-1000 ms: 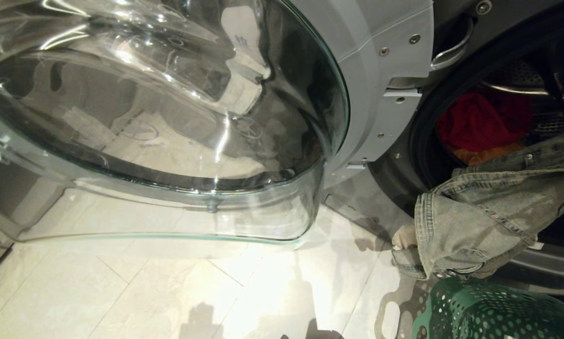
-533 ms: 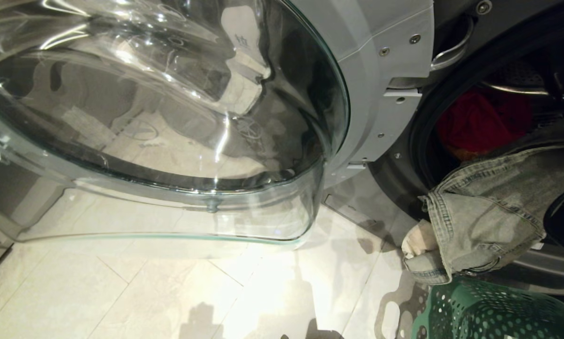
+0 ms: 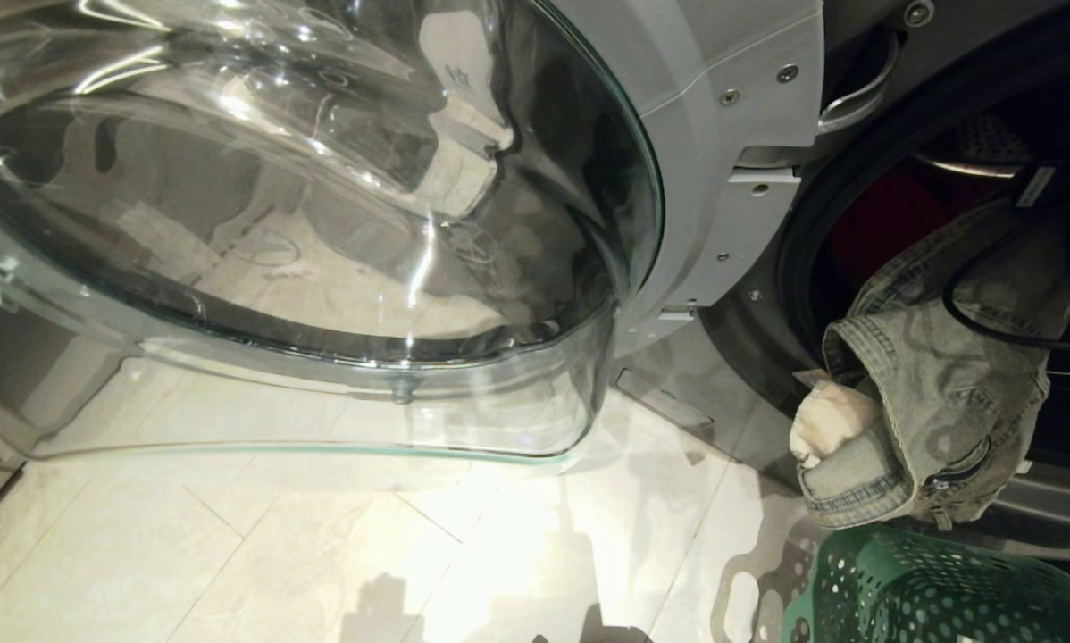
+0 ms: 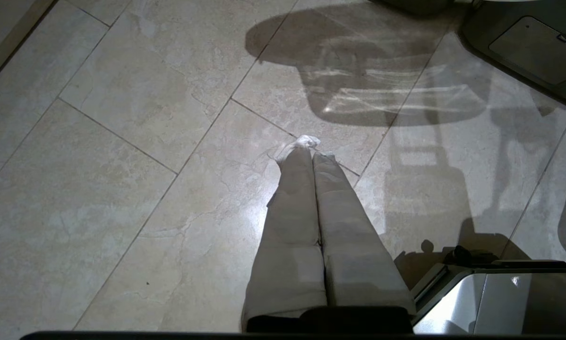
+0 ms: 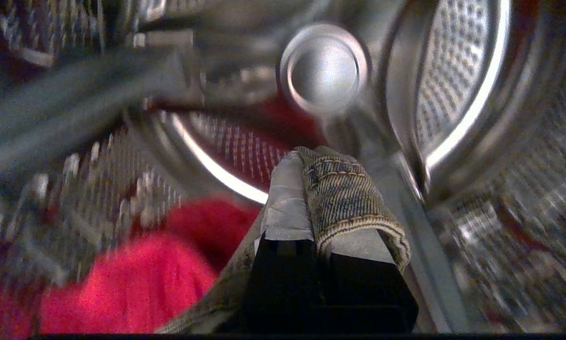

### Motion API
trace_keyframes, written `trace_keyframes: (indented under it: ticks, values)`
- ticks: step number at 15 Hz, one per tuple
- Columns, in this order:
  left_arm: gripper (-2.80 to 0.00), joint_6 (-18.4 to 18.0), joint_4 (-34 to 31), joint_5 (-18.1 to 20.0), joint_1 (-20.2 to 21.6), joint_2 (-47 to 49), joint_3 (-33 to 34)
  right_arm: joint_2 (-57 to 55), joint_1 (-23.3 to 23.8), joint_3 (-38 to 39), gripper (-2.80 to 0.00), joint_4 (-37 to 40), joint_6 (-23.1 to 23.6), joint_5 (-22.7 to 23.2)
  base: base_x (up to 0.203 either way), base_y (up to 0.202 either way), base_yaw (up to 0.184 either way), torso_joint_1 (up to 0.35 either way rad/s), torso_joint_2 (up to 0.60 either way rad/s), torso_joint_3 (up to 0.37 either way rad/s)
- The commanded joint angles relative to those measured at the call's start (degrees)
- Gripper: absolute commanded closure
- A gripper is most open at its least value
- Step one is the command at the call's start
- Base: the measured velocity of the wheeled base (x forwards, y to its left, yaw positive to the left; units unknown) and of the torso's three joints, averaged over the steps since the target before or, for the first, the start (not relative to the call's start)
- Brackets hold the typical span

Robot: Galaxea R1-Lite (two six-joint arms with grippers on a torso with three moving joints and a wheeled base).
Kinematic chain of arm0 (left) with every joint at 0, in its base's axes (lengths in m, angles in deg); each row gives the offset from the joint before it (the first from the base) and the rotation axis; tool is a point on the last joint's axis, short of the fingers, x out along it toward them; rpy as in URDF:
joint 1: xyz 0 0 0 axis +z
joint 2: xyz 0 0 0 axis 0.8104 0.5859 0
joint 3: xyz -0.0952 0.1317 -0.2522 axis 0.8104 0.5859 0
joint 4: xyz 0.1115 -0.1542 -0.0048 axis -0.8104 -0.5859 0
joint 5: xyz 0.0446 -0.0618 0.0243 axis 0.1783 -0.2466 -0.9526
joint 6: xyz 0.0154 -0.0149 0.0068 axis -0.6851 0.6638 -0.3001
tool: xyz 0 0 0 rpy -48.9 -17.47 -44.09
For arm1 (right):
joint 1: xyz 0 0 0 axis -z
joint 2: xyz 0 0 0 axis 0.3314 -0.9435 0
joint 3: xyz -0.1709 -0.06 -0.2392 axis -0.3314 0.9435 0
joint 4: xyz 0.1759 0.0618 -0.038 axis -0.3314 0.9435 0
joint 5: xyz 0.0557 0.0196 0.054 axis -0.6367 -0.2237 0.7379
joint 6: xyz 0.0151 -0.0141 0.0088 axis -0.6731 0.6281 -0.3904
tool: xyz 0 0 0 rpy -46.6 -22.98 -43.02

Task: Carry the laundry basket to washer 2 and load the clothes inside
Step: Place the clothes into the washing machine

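Over the last second the denim garment (image 3: 937, 375) has lifted from above the green laundry basket (image 3: 937, 589) toward the washer's drum (image 5: 453, 94), so loading is under way. The right pincer (image 5: 318, 198) is clamped on its hem, fabric wrapped over the tips; the red clothing (image 5: 136, 278) lies at eight o'clock from them. The left pincer (image 4: 311, 156) is closed over the floor (image 4: 98, 189), holding nothing.

Faded denim garment (image 3: 946, 375) draped over the washer (image 3: 749, 179) door opening, red clothing (image 5: 122, 283) inside, green perforated laundry basket (image 3: 928, 589) below
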Motion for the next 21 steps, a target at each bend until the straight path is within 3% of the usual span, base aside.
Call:
trace_keyframes:
  ticks: [1,6,9,13,21]
  values:
    - [0.0,0.0,0.0,-0.1,0.0,0.0,0.0,-5.8,0.0,-11.0,0.0,2.0,0.5,-0.2,0.0,0.0,0.0,0.0,0.0,0.0]
    - [0.0,0.0,0.0,0.0,0.1,0.0,0.0,-11.0,1.6,-33.6,0.0,10.5,3.4,-0.1,0.0,0.0,0.0,0.0,0.0,0.0]
    - [0.0,0.0,0.0,-0.1,0.0,0.0,0.0,-13.8,5.5,-42.7,0.0,16.1,5.7,0.5,0.0,0.0,0.0,0.0,0.0,0.0]
    - [0.0,0.0,0.0,-0.1,0.1,0.0,0.0,-14.6,7.5,-43.5,0.0,16.9,6.4,5.6,0.0,0.0,0.0,0.0,0.0,0.0]
    - [0.0,0.0,0.0,0.0,0.0,0.0,0.0,-14.3,8.9,-41.9,0.0,16.4,7.8,7.2,0.0,0.0,0.0,0.0,0.0,0.0]
